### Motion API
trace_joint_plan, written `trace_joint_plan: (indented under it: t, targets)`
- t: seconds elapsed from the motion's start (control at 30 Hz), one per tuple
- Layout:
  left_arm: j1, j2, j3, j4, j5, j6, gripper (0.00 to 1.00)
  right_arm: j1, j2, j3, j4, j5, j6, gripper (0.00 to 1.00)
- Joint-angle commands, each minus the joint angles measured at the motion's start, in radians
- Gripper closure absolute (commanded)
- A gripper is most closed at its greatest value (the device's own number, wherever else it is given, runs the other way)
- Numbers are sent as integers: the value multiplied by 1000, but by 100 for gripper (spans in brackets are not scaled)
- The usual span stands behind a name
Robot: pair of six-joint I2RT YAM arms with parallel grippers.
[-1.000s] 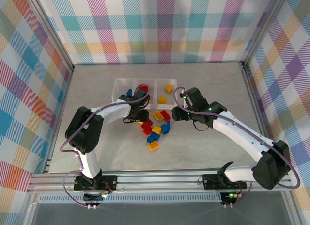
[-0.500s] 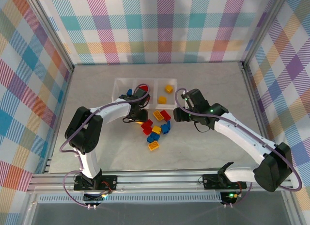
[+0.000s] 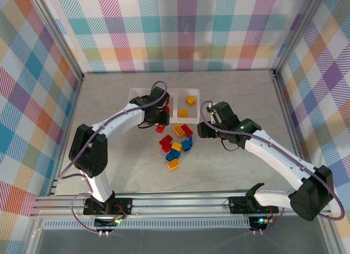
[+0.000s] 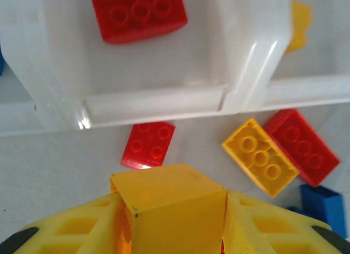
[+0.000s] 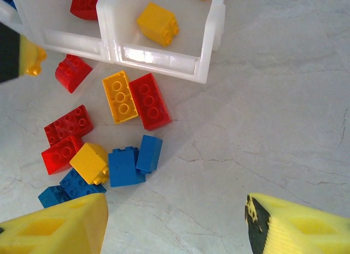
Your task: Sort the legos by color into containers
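My left gripper is shut on a yellow lego and hangs just in front of the clear containers tray, near its middle compartment, where a red lego lies. From above, that gripper sits at the tray's front edge. My right gripper is open over bare table, right of the loose pile. The pile holds a flat yellow lego, a red one, four blue ones and more red legos. Another yellow lego lies in the right compartment.
A single red lego lies on the table right below the tray's front wall. The tray stands at the back middle of the grey table. Aluminium frame posts and checked walls close in the sides.
My left gripper has tightened a little on the yellow lego and moved back from the pile toward the tray. The right gripper has drifted slightly nearer, still open.
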Motion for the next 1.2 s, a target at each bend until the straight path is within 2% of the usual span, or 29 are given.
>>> trace_joint_plan:
  t: [0.0,0.3,0.63,0.77,1.03,1.17]
  targets:
    - [-1,7,86,1,27,9,56,5,-41,-12,-21,18,21,32]
    - [-9,182,308,105,114,-55,57,6,-91,-21,-50,32,31,32]
    - [-21,419,555,109,121,-82,58,4,-166,-28,-111,38,39,32]
    - [-21,439,567,122,130,-83,57,6,-182,-47,-115,26,44,31]
    - [-21,404,539,120,115,-81,43,5,-137,-66,-89,-18,45,30]
    - [-21,359,505,139,105,-70,39,7,-111,-69,-69,-32,46,30]
